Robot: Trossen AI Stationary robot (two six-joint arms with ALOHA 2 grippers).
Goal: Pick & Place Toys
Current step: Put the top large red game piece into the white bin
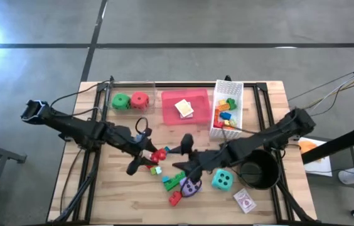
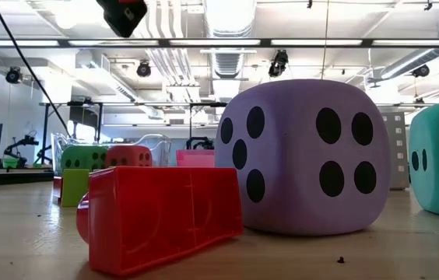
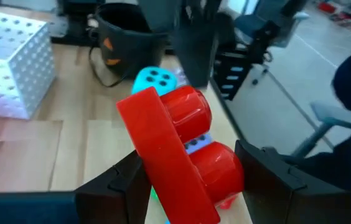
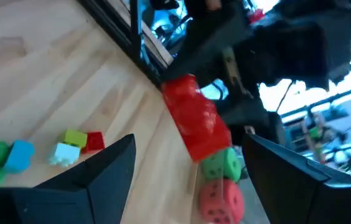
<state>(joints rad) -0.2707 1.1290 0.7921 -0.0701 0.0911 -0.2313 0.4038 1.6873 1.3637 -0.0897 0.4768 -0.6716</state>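
My left gripper is over the table's middle, shut on a red plastic brick held in the air. My right gripper is open and empty just to the right of it, its fingers pointing at the brick, which also shows in the right wrist view. A purple die, a teal die and several small bricks lie on the table near the front. A green die and a red die sit at the far left. My left gripper pinches the red brick between its two fingers: one finger on the flat underside, the other against the studded side. The brick is lifted clear of the table and sits tilted in the hold.
A white mesh basket with bricks stands at the far right. A pink tray beside it holds a card pack. A black round pot stands at the near right, with a card pack in front of it.
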